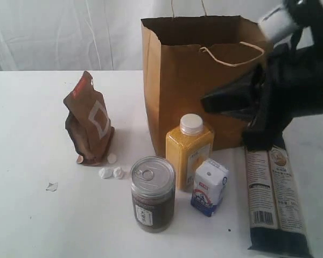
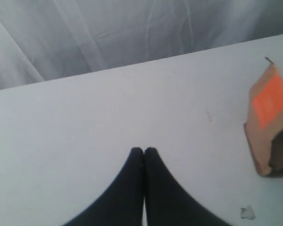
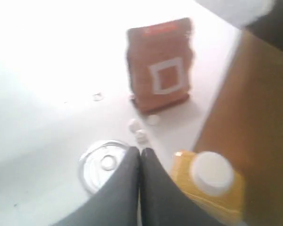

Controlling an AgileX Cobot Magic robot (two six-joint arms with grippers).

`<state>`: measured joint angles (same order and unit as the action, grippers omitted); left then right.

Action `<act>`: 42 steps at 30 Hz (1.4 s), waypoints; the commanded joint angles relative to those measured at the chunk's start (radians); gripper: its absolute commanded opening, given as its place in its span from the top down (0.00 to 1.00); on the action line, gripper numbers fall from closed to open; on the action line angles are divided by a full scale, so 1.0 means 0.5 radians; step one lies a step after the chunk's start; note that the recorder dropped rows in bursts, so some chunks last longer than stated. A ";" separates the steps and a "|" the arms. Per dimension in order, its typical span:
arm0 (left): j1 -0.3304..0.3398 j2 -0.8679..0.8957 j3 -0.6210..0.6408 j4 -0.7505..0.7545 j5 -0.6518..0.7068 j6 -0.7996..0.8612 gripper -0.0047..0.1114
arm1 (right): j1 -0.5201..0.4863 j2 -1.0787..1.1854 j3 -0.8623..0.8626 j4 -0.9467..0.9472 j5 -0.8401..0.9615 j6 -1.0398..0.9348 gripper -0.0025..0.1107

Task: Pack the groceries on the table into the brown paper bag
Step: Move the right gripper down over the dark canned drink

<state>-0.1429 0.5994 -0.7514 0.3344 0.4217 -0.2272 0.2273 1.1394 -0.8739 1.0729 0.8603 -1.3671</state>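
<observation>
Kraft-brown, the brown paper bag [image 1: 194, 80] stands upright at the back of the table [image 1: 27, 220] with its mouth open. Its front wall hides whatever is inside. The right arm's black bulk covers the bag's right side and the far end of the long dark noodle packet [image 1: 274, 201], which lies flat and is cut off by the frame's lower edge. The right wrist view is blurred.

The right gripper [image 1: 205, 102] hangs before the bag, above the yellow white-capped bottle [image 1: 189, 150], fingers pressed together on nothing. The left gripper [image 2: 144, 150], seen only from its own wrist, is likewise closed and empty over bare table.

The small white-blue carton [image 1: 209, 186] sits just beside the bottle, with the dark pull-tab can [image 1: 153, 193] near both. The brown foil pouch [image 1: 89, 121] stands apart on the left, 3 small white lumps [image 1: 112, 172] at its foot and open tabletop beyond.
</observation>
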 commanded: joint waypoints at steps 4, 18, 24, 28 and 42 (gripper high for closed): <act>0.005 -0.711 0.703 -0.287 -0.247 -0.161 0.96 | 0.369 0.014 0.113 -0.033 0.050 -0.495 0.77; 0.005 -1.199 0.991 -0.220 -0.051 -0.481 0.96 | 0.935 0.689 0.114 0.035 -0.753 -0.572 0.24; 0.005 -1.199 0.991 -0.220 -0.051 -0.481 0.96 | 0.997 0.787 0.114 0.035 -1.187 -0.497 0.25; 0.005 -1.199 0.991 -0.227 -0.051 -0.481 0.96 | 0.997 0.860 0.114 0.035 -1.243 -0.479 0.25; 0.005 -1.199 0.991 -0.233 -0.019 -0.481 0.96 | 1.001 0.942 0.114 0.020 -0.978 -0.221 0.43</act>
<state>-0.1424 0.0084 -0.2619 0.2250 0.4105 -0.4579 0.7215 1.6109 -0.8170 1.0857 0.3398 -1.4871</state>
